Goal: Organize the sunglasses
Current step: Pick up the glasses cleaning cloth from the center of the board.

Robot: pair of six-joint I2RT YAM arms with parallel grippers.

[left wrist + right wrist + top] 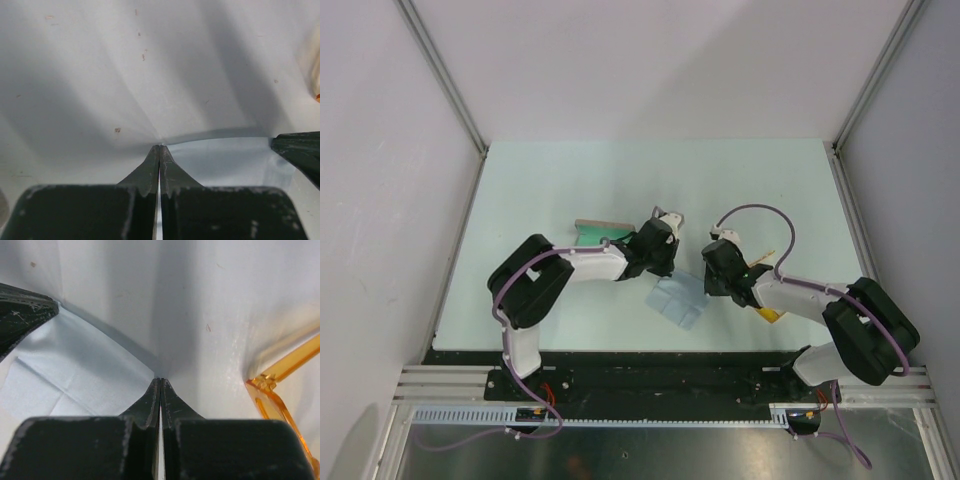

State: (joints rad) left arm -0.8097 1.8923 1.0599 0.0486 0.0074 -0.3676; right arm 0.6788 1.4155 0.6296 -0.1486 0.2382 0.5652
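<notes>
Left wrist view: your left gripper [159, 150] is pressed together right at the edge of the cloth [225, 162]. It's pinching it by the look of things, though the tips hide the contact. Right gripper [160, 382], same story, jaws tight at the cloth's other corner. Sunglasses [274, 405] lie on the table [200, 300] just right of it, untouched. Farther back, the case [595, 233] sits beside your left arm, green inside showing.
</notes>
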